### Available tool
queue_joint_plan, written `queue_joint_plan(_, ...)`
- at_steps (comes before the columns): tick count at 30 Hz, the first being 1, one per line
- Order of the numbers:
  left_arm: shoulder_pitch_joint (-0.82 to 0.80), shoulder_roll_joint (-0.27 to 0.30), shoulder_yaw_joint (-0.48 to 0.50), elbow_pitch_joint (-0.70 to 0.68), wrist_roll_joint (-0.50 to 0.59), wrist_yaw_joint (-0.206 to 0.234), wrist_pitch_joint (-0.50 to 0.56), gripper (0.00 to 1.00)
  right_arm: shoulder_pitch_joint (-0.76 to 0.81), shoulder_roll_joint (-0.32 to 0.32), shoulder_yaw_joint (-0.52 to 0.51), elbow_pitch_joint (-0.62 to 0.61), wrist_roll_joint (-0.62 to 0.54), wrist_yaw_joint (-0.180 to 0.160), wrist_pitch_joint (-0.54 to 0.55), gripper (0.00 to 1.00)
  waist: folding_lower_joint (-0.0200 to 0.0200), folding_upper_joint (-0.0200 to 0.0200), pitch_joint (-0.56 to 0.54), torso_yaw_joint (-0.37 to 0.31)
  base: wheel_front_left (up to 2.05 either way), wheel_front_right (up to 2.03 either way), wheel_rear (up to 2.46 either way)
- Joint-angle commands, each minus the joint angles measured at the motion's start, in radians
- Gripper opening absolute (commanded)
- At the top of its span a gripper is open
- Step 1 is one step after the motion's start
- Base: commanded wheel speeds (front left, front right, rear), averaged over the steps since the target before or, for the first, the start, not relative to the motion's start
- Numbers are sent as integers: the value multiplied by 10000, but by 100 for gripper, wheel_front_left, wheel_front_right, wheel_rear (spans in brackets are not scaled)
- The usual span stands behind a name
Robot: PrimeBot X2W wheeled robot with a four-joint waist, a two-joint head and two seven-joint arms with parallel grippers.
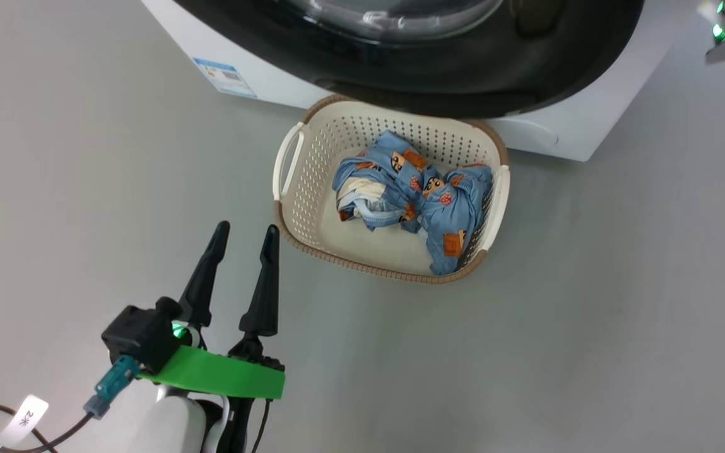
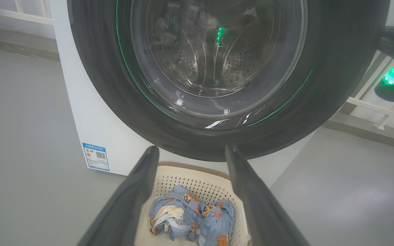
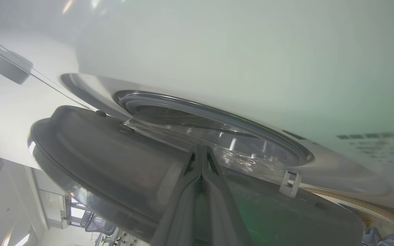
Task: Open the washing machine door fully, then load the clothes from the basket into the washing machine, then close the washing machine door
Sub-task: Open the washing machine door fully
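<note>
Glossy black, the rim of the washing machine door [image 1: 463, 82] hangs over the back edge of the basket [image 1: 315, 189], which sits on the grey floor [image 1: 589, 314] just in front of the washing machine [image 1: 579, 129]. The clothes [image 1: 413, 195] lie bunched in the basket's right half, none loaded yet. In the right wrist view the door stands only partly swung away from the rubber seal [image 3: 217, 111]. The right tool [image 3: 202, 150] has its fingers pressed tight together, holding nothing, laid against the door's inner face near the glass bulge. The left tool [image 1: 247, 226] hovers with its fingers spread wide and empty, just beside the basket's near left corner.

The opening step looks unfinished, and trouble would likely start there. Closed fingers pushing on smooth plastic and glass have little purchase; if they slide off, the door could swing back toward the seal. If the door stops short of fully open, it would hang above the basket and hamper every lift of fabric. The left tool is close enough to the rim that a careless drop could nudge the basket aside.
</note>
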Motion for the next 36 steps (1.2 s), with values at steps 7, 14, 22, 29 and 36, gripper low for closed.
queue_joint_plan(7,316,146,386,-138,261,6,-67,100,1077,399,254,-648,-58,50,215,0,-1,-1,-653,-257,0,0,0)
queue_joint_plan(14,648,266,402,-83,419,6,-67,100,1878,486,315,-851,36,50,369,0,-1,-1,-1237,-339,0,0,0)
queue_joint_plan(22,1081,454,454,-47,594,6,-67,100,2769,776,488,-1082,96,50,626,0,-1,-1,-1915,-397,0,0,0)
queue_joint_plan(29,1287,547,484,-59,721,6,-67,100,3402,954,537,-1234,116,50,828,0,-1,-1,-2369,-326,0,0,0)
queue_joint_plan(36,1507,599,496,-59,796,6,-67,100,4055,1195,604,-1420,124,50,1004,0,-1,-1,-2825,-169,0,0,0)
